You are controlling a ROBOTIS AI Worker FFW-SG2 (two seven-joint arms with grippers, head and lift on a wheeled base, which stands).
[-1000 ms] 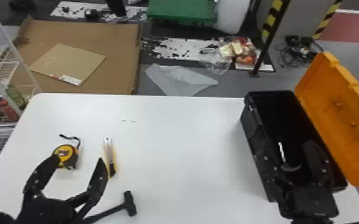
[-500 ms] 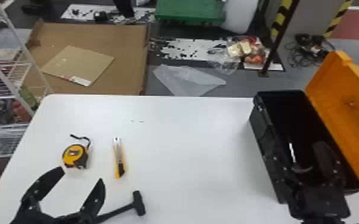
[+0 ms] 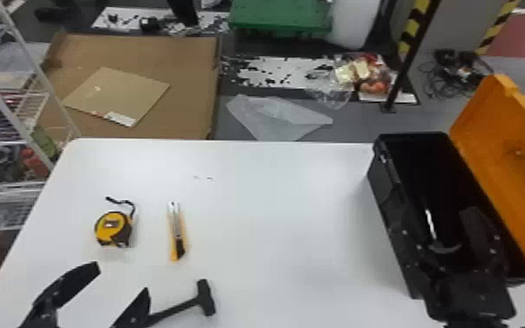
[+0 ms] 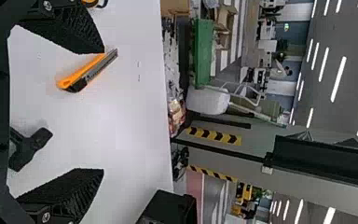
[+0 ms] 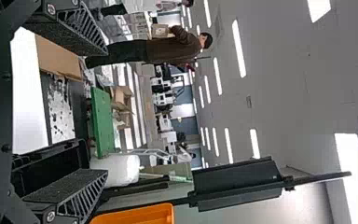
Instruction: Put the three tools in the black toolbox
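My left gripper [image 3: 122, 280] stands open near the table's front left, on the robot's side of the yellow tape measure [image 3: 113, 229]. Beyond its right finger lies the yellow utility knife [image 3: 176, 235]. The black hammer [image 3: 205, 298] rests to the right of that finger, which hides part of its handle. The left wrist view has the open gripper [image 4: 103, 111], knife [image 4: 86, 72] and hammer [image 4: 30, 147], with nothing between the fingers. Over the near part of the black toolbox [image 3: 383, 192] is my right gripper [image 3: 436, 213]; in its wrist view the gripper [image 5: 106, 113] is open and unloaded.
The toolbox's orange lid [image 3: 497, 170] stands open on its right side. White tabletop [image 3: 283, 218] lies between the knife and the toolbox. A wire shelf [image 3: 26, 104] stands beyond the left edge, and flattened cardboard [image 3: 178, 83] lies behind the table.
The head view has shifted, so the table and its tools appear farther right. My left gripper has drawn back toward the robot, away from the tape measure. The right gripper stays at the toolbox.
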